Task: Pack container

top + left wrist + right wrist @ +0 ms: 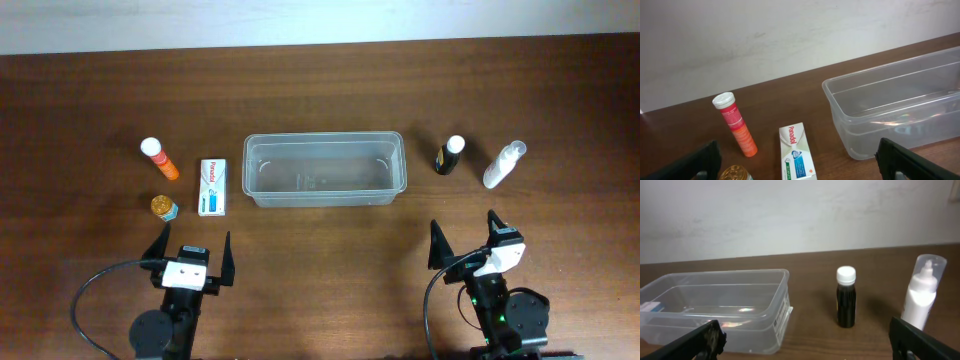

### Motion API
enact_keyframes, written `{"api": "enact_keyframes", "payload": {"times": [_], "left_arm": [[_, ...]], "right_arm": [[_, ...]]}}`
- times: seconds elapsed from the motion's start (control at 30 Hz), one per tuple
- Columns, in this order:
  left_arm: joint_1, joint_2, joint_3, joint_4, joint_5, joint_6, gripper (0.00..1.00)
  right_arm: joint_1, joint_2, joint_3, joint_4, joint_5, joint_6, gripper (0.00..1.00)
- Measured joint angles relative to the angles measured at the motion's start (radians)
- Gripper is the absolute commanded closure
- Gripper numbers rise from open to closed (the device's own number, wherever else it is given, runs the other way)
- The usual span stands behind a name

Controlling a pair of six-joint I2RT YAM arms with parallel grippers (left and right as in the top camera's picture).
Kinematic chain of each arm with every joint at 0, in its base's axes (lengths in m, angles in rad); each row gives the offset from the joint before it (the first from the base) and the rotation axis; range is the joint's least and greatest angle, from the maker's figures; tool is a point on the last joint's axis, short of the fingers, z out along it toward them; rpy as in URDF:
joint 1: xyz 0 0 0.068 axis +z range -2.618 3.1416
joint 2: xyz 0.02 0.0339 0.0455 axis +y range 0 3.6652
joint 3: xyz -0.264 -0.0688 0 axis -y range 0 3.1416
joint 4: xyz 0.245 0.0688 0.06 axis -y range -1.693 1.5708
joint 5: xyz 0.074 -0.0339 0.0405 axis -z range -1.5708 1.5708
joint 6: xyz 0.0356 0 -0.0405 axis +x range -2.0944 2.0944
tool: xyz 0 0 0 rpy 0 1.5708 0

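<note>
The clear plastic container (324,170) stands empty at the table's middle; it shows in the left wrist view (900,105) and the right wrist view (720,307). Left of it lie a white Panadol box (212,186) (797,155), an orange tube with a white cap (160,159) (736,125) and a small gold-lidded jar (164,207) (735,173). Right of it stand a dark bottle with a white cap (450,155) (846,297) and a white spray bottle (503,165) (920,295). My left gripper (192,252) and right gripper (465,238) are open and empty, near the front edge.
The brown wooden table (330,90) meets a pale wall at the back. Black cables loop beside both arm bases at the front edge.
</note>
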Motion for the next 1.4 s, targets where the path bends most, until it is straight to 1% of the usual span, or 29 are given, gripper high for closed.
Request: {"api": "enact_keyframes", "payload": {"times": [0.1, 0.23, 0.27, 0.53, 0.57, 0.6, 0.63, 0.7, 0.77, 0.8, 0.9, 1.0, 1.07, 1.2, 1.23, 1.3, 1.4], "left_arm": [[0.000, 0.000, 0.000, 0.000, 0.000, 0.000, 0.01], [0.000, 0.000, 0.000, 0.000, 0.000, 0.000, 0.01], [0.000, 0.000, 0.000, -0.001, 0.000, -0.001, 0.01], [0.000, 0.000, 0.000, 0.000, 0.000, -0.003, 0.01], [0.000, 0.000, 0.000, 0.000, 0.000, -0.003, 0.00], [0.000, 0.000, 0.000, 0.000, 0.000, -0.003, 0.01], [0.000, -0.001, 0.000, 0.000, 0.000, -0.003, 0.01], [0.000, -0.002, 0.000, 0.000, 0.000, -0.003, 0.01], [0.000, -0.002, 0.000, 0.000, 0.000, -0.003, 0.01], [0.000, -0.002, 0.000, 0.000, 0.000, -0.003, 0.01], [0.000, -0.002, 0.000, 0.000, 0.000, -0.003, 0.01], [0.000, -0.002, 0.000, 0.000, 0.000, -0.003, 0.01], [0.000, -0.002, 0.000, 0.000, 0.000, -0.003, 0.01], [0.000, -0.002, 0.000, 0.000, 0.000, -0.003, 0.01], [0.000, -0.002, 0.000, 0.000, 0.000, -0.003, 0.01], [0.000, -0.002, 0.000, 0.000, 0.000, -0.003, 0.01], [0.000, -0.002, 0.000, 0.000, 0.000, -0.003, 0.01]], "right_arm": [[0.000, 0.064, 0.072, -0.058, -0.008, 0.023, 0.02], [0.000, 0.251, 0.299, -0.148, -0.012, 0.041, 0.02], [0.000, 0.330, 0.389, -0.183, -0.012, 0.041, 0.02], [0.000, 0.922, 0.989, -0.676, -0.019, 0.025, 0.02], [0.000, 1.018, 1.078, -0.735, -0.019, 0.019, 0.02], [0.000, 1.077, 1.126, -0.771, -0.019, 0.015, 0.02], [0.000, 1.176, 1.207, -0.807, -0.020, 0.013, 0.02], [0.000, 1.250, 1.248, -0.819, -0.034, 0.011, 0.02], [0.000, 1.324, 1.266, -0.819, -0.050, 0.005, 0.12], [0.000, 1.355, 1.266, -0.820, -0.056, -0.003, 0.15], [-0.004, 1.426, 1.266, -0.824, -0.064, -0.009, 0.15], [-0.033, 1.447, 1.266, -0.827, -0.047, 0.043, 0.15], [-0.075, 1.444, 1.266, -0.827, -0.033, 0.082, 0.14], [-0.205, 1.442, 1.266, -0.850, -0.011, 0.142, 0.13], [-0.236, 1.442, 1.266, -0.855, -0.006, 0.150, 0.11], [-0.296, 1.442, 1.266, -0.858, 0.001, 0.165, 0.11], [-0.338, 1.442, 1.266, -0.853, 0.005, 0.172, 0.11]]}}
